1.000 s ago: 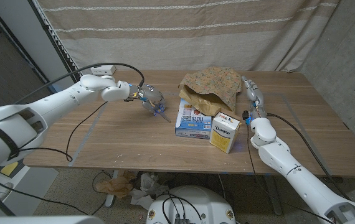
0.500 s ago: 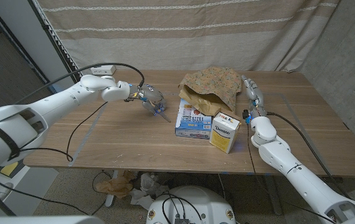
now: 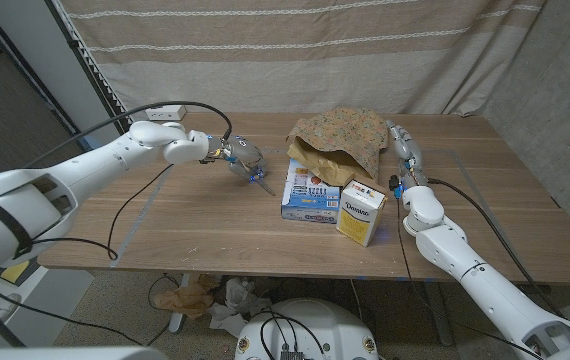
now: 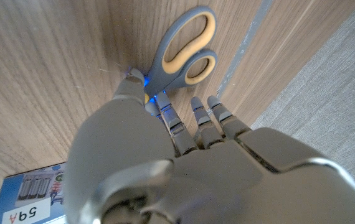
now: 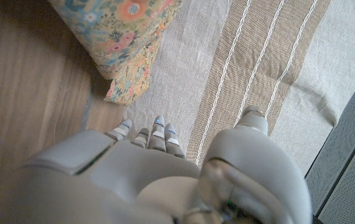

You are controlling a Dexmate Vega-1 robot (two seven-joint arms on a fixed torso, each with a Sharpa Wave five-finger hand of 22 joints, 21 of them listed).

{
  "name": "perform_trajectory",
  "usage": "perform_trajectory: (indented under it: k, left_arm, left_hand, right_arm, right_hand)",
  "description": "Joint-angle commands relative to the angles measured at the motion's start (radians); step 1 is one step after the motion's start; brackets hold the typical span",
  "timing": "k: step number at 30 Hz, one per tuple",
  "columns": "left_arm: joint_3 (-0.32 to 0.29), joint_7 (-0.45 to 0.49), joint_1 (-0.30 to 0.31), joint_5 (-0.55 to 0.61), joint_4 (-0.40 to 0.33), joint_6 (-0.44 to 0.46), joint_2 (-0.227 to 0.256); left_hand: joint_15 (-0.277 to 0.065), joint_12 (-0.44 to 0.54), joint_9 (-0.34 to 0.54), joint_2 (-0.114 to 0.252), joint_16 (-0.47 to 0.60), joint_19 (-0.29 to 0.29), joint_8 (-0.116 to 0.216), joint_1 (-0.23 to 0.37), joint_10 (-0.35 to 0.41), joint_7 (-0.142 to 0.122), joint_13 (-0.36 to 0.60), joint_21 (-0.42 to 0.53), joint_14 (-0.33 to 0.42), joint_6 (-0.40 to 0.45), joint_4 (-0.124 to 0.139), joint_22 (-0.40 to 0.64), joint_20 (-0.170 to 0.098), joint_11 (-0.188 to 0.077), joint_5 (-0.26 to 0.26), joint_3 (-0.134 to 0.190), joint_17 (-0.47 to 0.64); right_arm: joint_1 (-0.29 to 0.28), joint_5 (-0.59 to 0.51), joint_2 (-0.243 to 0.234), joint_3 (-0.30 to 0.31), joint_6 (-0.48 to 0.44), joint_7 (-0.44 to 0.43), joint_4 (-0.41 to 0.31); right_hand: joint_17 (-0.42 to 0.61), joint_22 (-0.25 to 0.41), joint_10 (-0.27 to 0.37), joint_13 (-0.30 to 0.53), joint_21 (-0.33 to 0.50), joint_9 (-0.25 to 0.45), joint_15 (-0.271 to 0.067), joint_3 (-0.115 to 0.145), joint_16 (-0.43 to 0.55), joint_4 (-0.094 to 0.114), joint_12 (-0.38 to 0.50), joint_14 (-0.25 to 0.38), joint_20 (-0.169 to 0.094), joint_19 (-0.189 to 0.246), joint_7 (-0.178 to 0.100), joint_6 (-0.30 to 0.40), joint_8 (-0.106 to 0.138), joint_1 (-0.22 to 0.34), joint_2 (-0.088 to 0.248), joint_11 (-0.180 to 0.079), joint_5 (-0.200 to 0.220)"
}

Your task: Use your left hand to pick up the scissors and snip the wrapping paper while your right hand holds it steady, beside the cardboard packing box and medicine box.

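The left hand (image 3: pixel 243 160) is out over the middle of the tabletop (image 3: pixel 195 225), toward its far edge, and its fingers (image 4: pixel 199 121) reach down at the scissors (image 4: pixel 180 50). The wrist camera shows the grey and yellow handles lying flat on the wood with the fingertips right at the pivot end, touching or just about; I cannot tell whether the hand actually has a grip on them.

The wrapping paper (image 3: pixel 343 140), a crumpled flowery sheet with a brown underside, is heaped near the far edge, right of the scissors. Just in front of it stands the medicine box (image 3: pixel 310 193), blue and white, and beside that, closer to the near edge, the cardboard packing box (image 3: pixel 361 212), white with yellow trim.

The right hand (image 3: pixel 406 150) is held well above the table just beside the paper's right side, fingers pointing to the far edge. Its fingers (image 5: pixel 156 134) are loosely straight and side by side, holding nothing, with the paper's corner a little beyond them.
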Motion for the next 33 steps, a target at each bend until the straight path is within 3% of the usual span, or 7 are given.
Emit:
perform_trajectory:
  k: [1, 12, 18, 25, 33]
  left_arm:
    - [0.007, 0.015, -0.001, 0.004, 0.012, 0.007, -0.006]
    - [0.015, 0.008, -0.003, 0.007, 0.01, 0.006, -0.004]
    - [0.018, 0.006, -0.004, 0.01, 0.011, 0.004, -0.004]
    - [0.02, 0.007, -0.005, 0.014, 0.01, 0.003, -0.003]
    - [0.022, 0.009, -0.005, 0.016, 0.01, 0.001, -0.003]
  left_hand:
    - [-0.178, -0.001, -0.001, 0.01, -0.002, 0.009, -0.001, -0.001, -0.005, -0.003, 0.0, 0.005, 0.008, 0.002, 0.0, 0.003, -0.056, 0.002, 0.008, 0.011, 0.003]
    - [-0.178, -0.003, -0.016, -0.015, 0.0, 0.014, -0.006, 0.002, -0.01, -0.002, 0.001, 0.007, 0.028, 0.004, -0.013, -0.001, -0.06, 0.003, -0.008, 0.004, 0.005]
    - [-0.179, 0.016, -0.018, -0.033, 0.0, 0.022, 0.016, 0.005, 0.032, -0.003, 0.005, 0.009, 0.052, 0.052, -0.021, -0.004, -0.064, 0.003, -0.026, 0.0, 0.006]
    - [-0.178, 0.018, -0.017, -0.042, -0.001, 0.023, 0.018, 0.005, 0.035, -0.002, 0.006, 0.009, 0.055, 0.055, -0.024, -0.004, -0.063, 0.004, -0.031, -0.004, 0.006]
    - [-0.181, 0.097, 0.0, -0.044, 0.005, 0.028, 0.081, 0.036, 0.166, -0.001, 0.039, 0.011, 0.14, 0.177, -0.03, -0.004, -0.058, 0.005, -0.055, 0.012, 0.02]
  right_arm:
    - [0.006, 0.003, -0.002, -0.005, 0.002, 0.013, 0.008]
    - [0.002, 0.004, -0.006, -0.006, -0.001, 0.016, 0.005]
    - [-0.001, 0.004, -0.007, -0.005, 0.001, 0.015, 0.004]
    - [-0.002, 0.008, -0.007, -0.004, -0.005, 0.013, -0.001]
    - [0.0, 0.001, -0.006, -0.007, 0.0, 0.013, 0.003]
  right_hand:
    - [0.003, 0.005, -0.002, 0.002, 0.006, 0.003, -0.003, -0.008, 0.006, 0.001, 0.005, -0.007, -0.002, -0.005, -0.002, 0.0, 0.004, -0.007, 0.001, 0.001, -0.003]
    - [0.003, 0.005, -0.001, 0.002, 0.006, 0.003, -0.003, -0.008, 0.006, 0.002, 0.005, -0.007, -0.002, -0.006, -0.002, 0.0, 0.004, -0.008, 0.001, 0.0, -0.003]
    - [0.003, 0.005, -0.001, 0.002, 0.006, 0.003, -0.003, -0.009, 0.006, 0.003, 0.005, -0.006, -0.002, -0.006, -0.002, 0.0, 0.004, -0.009, 0.001, 0.0, -0.003]
    - [0.003, 0.005, -0.002, 0.002, 0.006, 0.003, -0.003, -0.009, 0.006, 0.003, 0.005, -0.007, -0.003, -0.007, -0.002, 0.001, 0.004, -0.01, 0.002, -0.001, -0.004]
    - [0.003, 0.005, -0.002, 0.002, 0.006, 0.003, -0.003, -0.009, 0.006, 0.004, 0.006, -0.008, -0.003, -0.007, -0.002, 0.001, 0.004, -0.011, 0.002, 0.0, -0.004]
